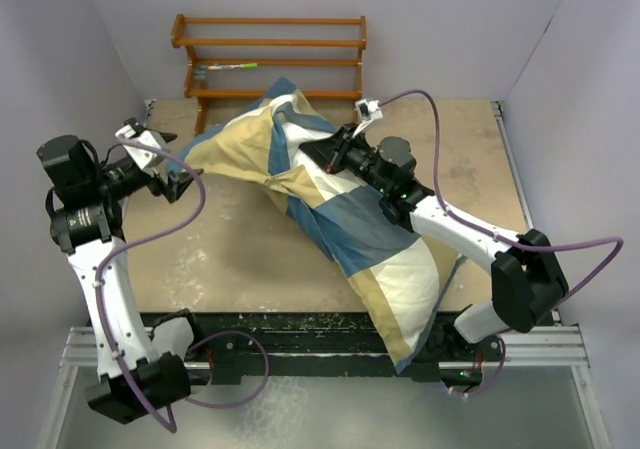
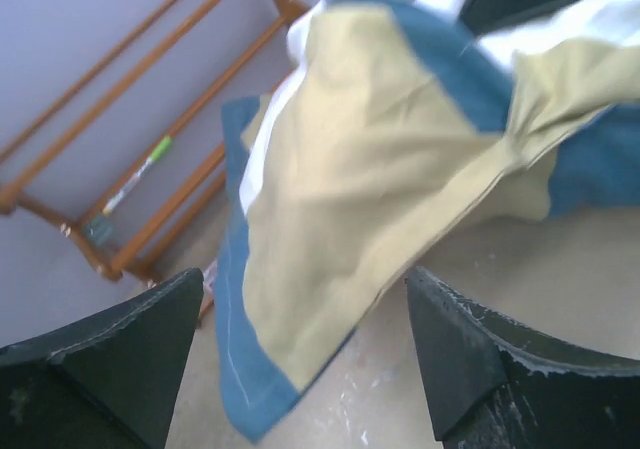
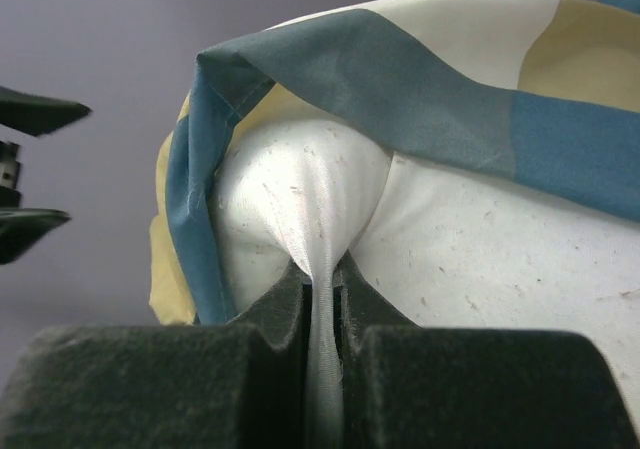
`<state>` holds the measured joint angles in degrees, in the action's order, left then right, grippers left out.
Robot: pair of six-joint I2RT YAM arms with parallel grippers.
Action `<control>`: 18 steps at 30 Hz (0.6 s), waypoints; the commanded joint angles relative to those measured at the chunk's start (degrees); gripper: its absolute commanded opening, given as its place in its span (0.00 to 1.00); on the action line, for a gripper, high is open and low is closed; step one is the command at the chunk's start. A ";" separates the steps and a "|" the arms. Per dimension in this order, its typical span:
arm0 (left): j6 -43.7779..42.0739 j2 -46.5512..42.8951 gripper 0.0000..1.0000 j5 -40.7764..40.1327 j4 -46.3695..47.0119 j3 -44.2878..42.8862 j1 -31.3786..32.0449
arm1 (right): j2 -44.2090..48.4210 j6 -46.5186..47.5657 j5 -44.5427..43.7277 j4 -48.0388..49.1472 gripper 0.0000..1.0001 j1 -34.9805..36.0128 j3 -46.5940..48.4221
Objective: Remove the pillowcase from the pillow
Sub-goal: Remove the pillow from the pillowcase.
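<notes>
The right pincer [image 3: 322, 294] is clenched on a pinch of the plump white stuffed pillow [image 3: 480, 259]. The left pincer [image 2: 300, 299] is released, facing the soft, light tan-cream-blue fabric pillowcase [image 2: 330, 189] draped across the surface [image 1: 230, 249]. I'd grab its blue hem [image 2: 235, 389].

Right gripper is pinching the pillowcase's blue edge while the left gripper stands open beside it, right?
No: the right gripper pinches the white pillow, not the blue edge of the pillowcase, as the right wrist view shows. The left gripper does stand open beside it.
</notes>
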<state>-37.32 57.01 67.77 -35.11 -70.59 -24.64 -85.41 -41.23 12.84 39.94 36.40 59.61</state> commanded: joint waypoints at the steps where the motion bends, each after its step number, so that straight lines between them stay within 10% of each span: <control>1: 8.15 0.30 0.86 -0.57 6.83 0.95 5.06 | 0.57 3.32 -2.52 5.32 0.00 2.74 4.10; 8: -20.60 11.90 0.86 -4.85 -21.82 -2.64 5.13 | 1.64 4.56 -1.87 2.97 0.00 3.15 4.92; 18: -20.31 5.25 0.81 -11.59 -6.27 6.82 5.13 | 1.58 6.89 5.47 -0.96 0.00 3.16 7.92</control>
<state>-55.72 63.26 56.60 -47.27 -63.83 -19.42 -86.85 -34.98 14.76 33.39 39.68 62.15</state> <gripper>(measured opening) 0.848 0.053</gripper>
